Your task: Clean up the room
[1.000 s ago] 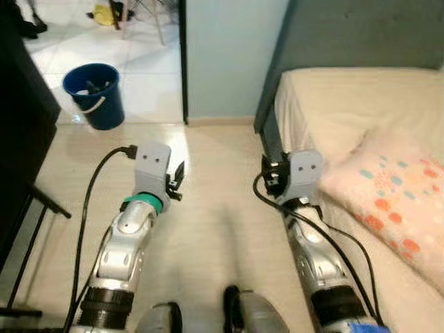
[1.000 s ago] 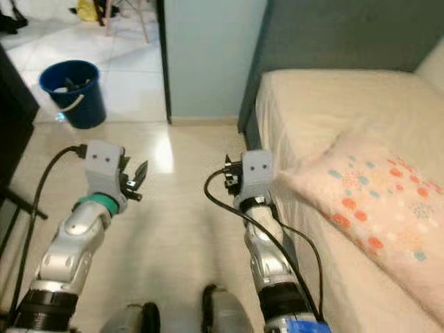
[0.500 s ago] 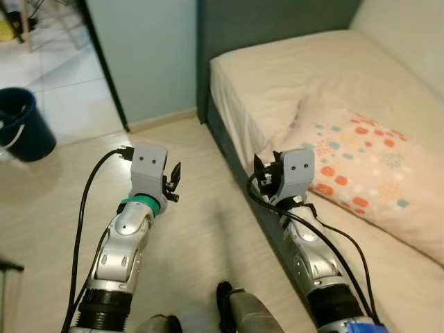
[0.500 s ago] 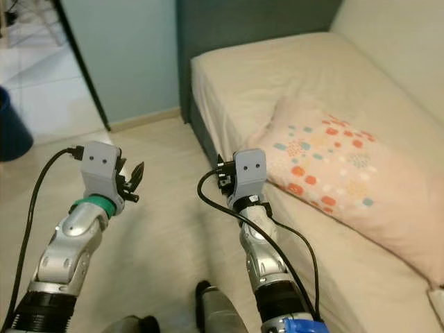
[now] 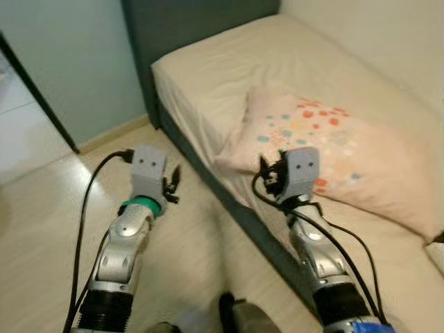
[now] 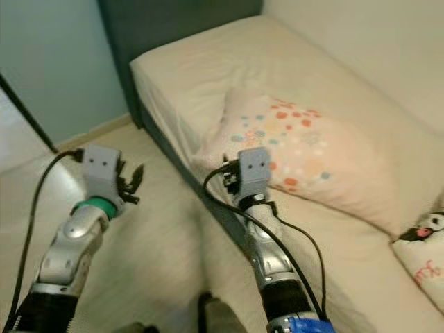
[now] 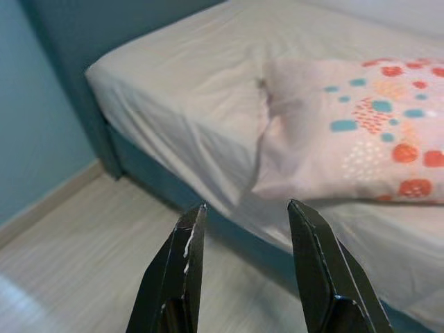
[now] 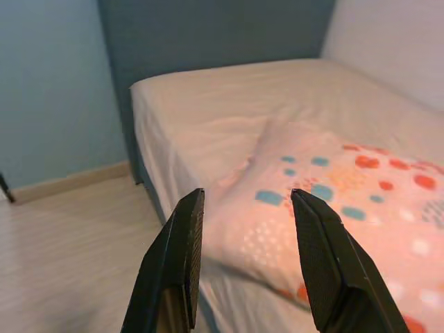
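Note:
A pink pillow point(image 5: 333, 149) with coloured dots lies askew on the cream bed point(image 5: 229, 69), one corner near the bed's floor-side edge. My left gripper point(image 7: 244, 211) is held over the wooden floor beside the bed, open and empty. My right gripper point(image 8: 244, 201) is raised above the bed's edge in front of the pillow, open and empty too. Something white with a printed cartoon face lies on the bed at the far right.
The bed has a dark blue frame and headboard point(image 5: 187, 28). A pale blue wall point(image 5: 62, 62) stands to the left, with a doorway edge point(image 5: 41, 104) beside it. Pale wooden floor point(image 5: 48, 208) stretches before the bed.
The camera has swung to the right: the blue bucket and most of the doorway have slid out of view, and the bed and pillow have come to the centre. Both grippers keep the same open pose.

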{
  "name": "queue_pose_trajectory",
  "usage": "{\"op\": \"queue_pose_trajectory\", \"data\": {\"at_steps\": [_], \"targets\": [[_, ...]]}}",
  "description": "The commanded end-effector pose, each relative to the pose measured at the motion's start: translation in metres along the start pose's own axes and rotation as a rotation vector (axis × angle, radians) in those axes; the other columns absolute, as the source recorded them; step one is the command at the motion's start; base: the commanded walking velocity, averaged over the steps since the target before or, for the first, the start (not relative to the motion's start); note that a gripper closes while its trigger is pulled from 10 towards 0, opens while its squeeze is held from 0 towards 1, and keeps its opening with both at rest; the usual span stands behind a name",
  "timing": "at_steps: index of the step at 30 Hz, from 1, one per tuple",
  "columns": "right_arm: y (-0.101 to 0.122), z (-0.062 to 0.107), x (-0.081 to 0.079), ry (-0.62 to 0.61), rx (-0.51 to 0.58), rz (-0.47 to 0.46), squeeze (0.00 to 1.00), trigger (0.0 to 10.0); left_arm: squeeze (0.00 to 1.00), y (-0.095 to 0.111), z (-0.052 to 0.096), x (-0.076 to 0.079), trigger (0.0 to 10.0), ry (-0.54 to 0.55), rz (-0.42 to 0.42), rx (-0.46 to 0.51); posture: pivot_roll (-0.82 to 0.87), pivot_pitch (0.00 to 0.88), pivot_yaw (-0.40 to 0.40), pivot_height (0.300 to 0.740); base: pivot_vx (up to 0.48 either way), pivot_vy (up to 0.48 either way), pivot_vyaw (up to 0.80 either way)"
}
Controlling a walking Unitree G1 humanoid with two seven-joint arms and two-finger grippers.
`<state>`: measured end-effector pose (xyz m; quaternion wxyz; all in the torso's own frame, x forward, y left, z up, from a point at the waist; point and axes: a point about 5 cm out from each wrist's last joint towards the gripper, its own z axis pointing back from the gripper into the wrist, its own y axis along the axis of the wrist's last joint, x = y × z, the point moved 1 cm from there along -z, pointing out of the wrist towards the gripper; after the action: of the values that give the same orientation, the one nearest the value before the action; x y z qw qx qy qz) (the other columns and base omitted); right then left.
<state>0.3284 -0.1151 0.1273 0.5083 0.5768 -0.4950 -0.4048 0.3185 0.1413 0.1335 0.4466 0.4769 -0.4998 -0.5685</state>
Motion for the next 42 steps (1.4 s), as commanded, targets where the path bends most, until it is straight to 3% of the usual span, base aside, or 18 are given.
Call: {"op": "queue_pose_trajectory", "data": {"at_steps": [1,42], "targets": [[-0.0067,0.0041,-0.0006,-0.002,-0.026,-0.011,0.00,10.0,0.00,-0.0085,0.0019,0.0019,10.0,-0.005,0.008,-0.029,-0.03,0.111,0.005,0.740,0.000,0.000,-0.80],[-0.0062,0.0045,0.0015,-0.009,-0.026,-0.012,0.00,10.0,0.00,-0.0053,-0.0018,0.0051,10.0,-0.024,0.010,-0.017,-0.03,0.111,0.007,0.740,0.000,0.000,-0.80]]}}
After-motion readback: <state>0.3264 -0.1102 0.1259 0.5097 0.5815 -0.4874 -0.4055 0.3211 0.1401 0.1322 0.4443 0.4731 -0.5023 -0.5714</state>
